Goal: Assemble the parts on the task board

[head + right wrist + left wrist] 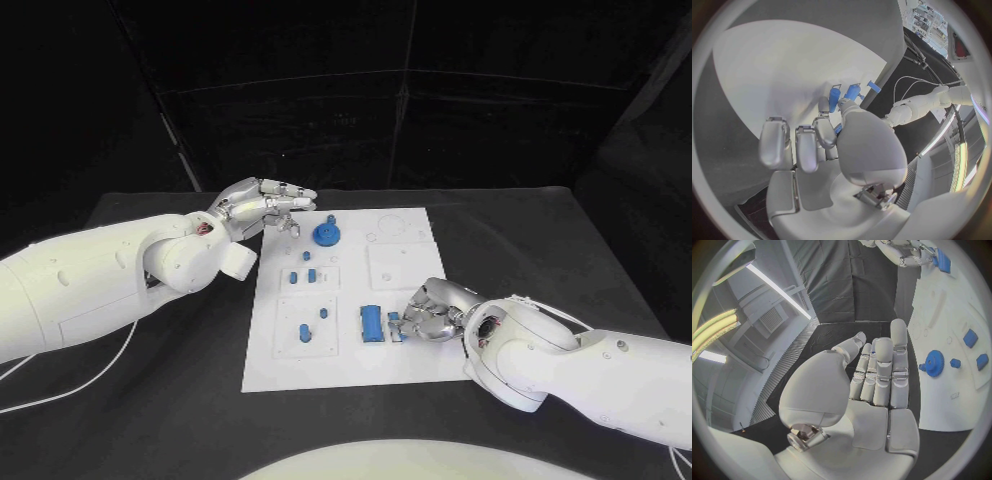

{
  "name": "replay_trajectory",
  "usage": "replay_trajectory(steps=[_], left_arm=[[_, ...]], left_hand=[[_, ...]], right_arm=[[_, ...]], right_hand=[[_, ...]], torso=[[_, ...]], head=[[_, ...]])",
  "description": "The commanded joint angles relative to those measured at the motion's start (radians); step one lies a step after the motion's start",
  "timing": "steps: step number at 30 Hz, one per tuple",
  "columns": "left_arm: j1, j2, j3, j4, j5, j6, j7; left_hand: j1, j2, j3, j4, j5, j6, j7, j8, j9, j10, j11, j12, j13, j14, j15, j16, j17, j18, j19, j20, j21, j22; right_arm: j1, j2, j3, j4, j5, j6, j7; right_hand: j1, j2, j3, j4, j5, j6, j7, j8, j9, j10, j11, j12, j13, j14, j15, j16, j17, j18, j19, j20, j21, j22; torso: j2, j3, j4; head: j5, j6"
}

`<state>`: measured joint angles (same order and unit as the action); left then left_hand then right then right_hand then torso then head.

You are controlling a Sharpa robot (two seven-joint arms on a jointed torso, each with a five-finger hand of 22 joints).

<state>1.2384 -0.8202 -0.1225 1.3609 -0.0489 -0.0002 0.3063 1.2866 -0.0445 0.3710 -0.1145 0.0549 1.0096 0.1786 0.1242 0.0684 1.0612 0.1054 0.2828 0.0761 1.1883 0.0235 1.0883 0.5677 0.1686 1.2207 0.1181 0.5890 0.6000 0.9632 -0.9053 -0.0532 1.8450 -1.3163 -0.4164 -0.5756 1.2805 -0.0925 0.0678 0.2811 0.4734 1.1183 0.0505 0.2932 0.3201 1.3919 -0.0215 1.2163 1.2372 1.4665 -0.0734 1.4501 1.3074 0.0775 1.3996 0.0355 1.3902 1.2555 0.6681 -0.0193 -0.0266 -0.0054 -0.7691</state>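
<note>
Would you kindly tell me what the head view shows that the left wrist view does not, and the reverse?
Head view alone: the whole task board, the flat blue block by the right hand, and small blue parts on the near left. Left wrist view alone: the left hand's bare palm, fingers straight, holding nothing. Both: the blue gear on the board, small blue pieces beside it, and the right hand at a blue piece.

A matte black table (562, 240) carries a flat white rectangular task board (411, 372), lying at its middle with its long sides running away from the robot. Thin white cables (65, 385) trail across the dark surface at the near left corner.
</note>
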Motion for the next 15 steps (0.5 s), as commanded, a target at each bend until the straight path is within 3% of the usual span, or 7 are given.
replay_trajectory(steps=[1, 3, 5, 7, 10, 15], left_arm=[[0.001, 0.001, 0.001, 0.001, 0.004, 0.011, 0.004], [0.001, 0.001, 0.001, 0.001, 0.004, 0.010, 0.004], [0.001, 0.001, 0.001, 0.001, 0.004, 0.010, 0.004], [0.001, 0.001, 0.001, 0.001, 0.004, 0.010, 0.004], [0.001, 0.001, 0.001, 0.001, 0.004, 0.011, 0.004], [0.001, 0.001, 0.001, 0.001, 0.004, 0.011, 0.003]], left_hand=[[-0.005, 0.008, 0.003, -0.002, -0.003, -0.004, 0.001, 0.006, -0.001, -0.007, 0.003, 0.005, -0.001, -0.008, 0.000, -0.002, 0.000, 0.013, -0.005, 0.002, -0.004, -0.002], [-0.005, 0.008, 0.003, -0.002, -0.003, -0.004, 0.001, 0.006, -0.001, -0.007, 0.003, 0.005, -0.001, -0.008, 0.000, -0.002, 0.000, 0.013, -0.005, 0.002, -0.004, -0.002], [-0.005, 0.008, 0.003, -0.002, -0.003, -0.004, 0.001, 0.006, -0.001, -0.007, 0.003, 0.005, -0.001, -0.008, 0.000, -0.002, 0.000, 0.013, -0.005, 0.002, -0.004, -0.002], [-0.005, 0.008, 0.003, -0.002, -0.003, -0.004, 0.001, 0.006, -0.001, -0.007, 0.003, 0.005, -0.001, -0.008, 0.000, -0.002, 0.000, 0.013, -0.005, 0.002, -0.004, -0.002], [-0.005, 0.008, 0.003, -0.002, -0.003, -0.004, 0.001, 0.006, -0.001, -0.007, 0.003, 0.005, -0.001, -0.008, 0.000, -0.002, 0.000, 0.013, -0.005, 0.002, -0.004, -0.002], [-0.005, 0.008, 0.003, -0.002, -0.003, -0.004, 0.001, 0.006, -0.001, -0.007, 0.003, 0.005, -0.001, -0.008, 0.000, -0.002, 0.000, 0.013, -0.005, 0.002, -0.004, -0.002]], right_arm=[[0.001, 0.001, 0.000, 0.000, -0.003, 0.018, -0.004], [0.001, 0.002, 0.000, 0.000, -0.003, 0.011, -0.004], [0.001, 0.002, 0.000, -0.001, -0.003, 0.004, -0.003], [0.001, 0.002, 0.000, 0.000, -0.003, -0.004, -0.002], [0.001, 0.002, 0.000, 0.002, -0.003, -0.013, 0.001], [0.001, 0.001, 0.000, 0.006, -0.003, -0.021, 0.007]], right_hand=[[-0.029, -0.003, -0.019, 0.005, -0.012, 0.001, 0.004, 0.005, 0.004, 0.004, 0.002, 0.000, -0.001, 0.066, -0.009, 0.004, 0.061, -0.008, -0.003, -0.005, 0.004, -0.002], [-0.062, -0.007, -0.044, 0.007, -0.062, -0.001, 0.006, 0.007, 0.008, 0.003, 0.004, -0.002, -0.001, 0.065, -0.007, 0.003, 0.060, -0.008, -0.004, -0.004, 0.002, -0.004], [-0.093, -0.002, -0.074, 0.007, -0.152, -0.006, 0.007, 0.008, 0.013, 0.000, 0.005, -0.006, -0.003, 0.064, -0.006, 0.001, 0.057, -0.007, -0.007, -0.002, -0.001, -0.008], [-0.119, 0.006, -0.104, 0.008, -0.210, -0.012, 0.007, 0.011, 0.018, -0.002, 0.006, -0.009, -0.003, 0.064, -0.005, 0.000, 0.055, -0.006, -0.008, -0.001, -0.003, -0.011], [-0.148, 0.015, -0.140, 0.009, -0.257, -0.016, 0.007, 0.014, 0.025, -0.002, 0.006, -0.009, 0.000, 0.065, -0.005, -0.001, 0.056, -0.006, -0.009, -0.001, -0.004, -0.011], [-0.184, 0.028, -0.177, 0.011, -0.294, -0.019, 0.006, 0.019, 0.033, -0.001, 0.006, -0.006, 0.005, 0.065, -0.005, 0.000, 0.057, -0.006, -0.008, -0.001, -0.003, -0.009]], torso=[[0.000, 0.0000, 0.0002], [0.000, 0.0003, 0.0002], [0.000, 0.0003, 0.0003], [0.000, 0.0001, 0.0002], [0.000, 0.0000, -0.0002], [0.000, 0.0000, -0.0004]], head=[[0.000, 0.001], [0.000, 0.002], [0.000, 0.002], [-0.001, 0.003], [-0.001, 0.003], [-0.001, 0.004]])
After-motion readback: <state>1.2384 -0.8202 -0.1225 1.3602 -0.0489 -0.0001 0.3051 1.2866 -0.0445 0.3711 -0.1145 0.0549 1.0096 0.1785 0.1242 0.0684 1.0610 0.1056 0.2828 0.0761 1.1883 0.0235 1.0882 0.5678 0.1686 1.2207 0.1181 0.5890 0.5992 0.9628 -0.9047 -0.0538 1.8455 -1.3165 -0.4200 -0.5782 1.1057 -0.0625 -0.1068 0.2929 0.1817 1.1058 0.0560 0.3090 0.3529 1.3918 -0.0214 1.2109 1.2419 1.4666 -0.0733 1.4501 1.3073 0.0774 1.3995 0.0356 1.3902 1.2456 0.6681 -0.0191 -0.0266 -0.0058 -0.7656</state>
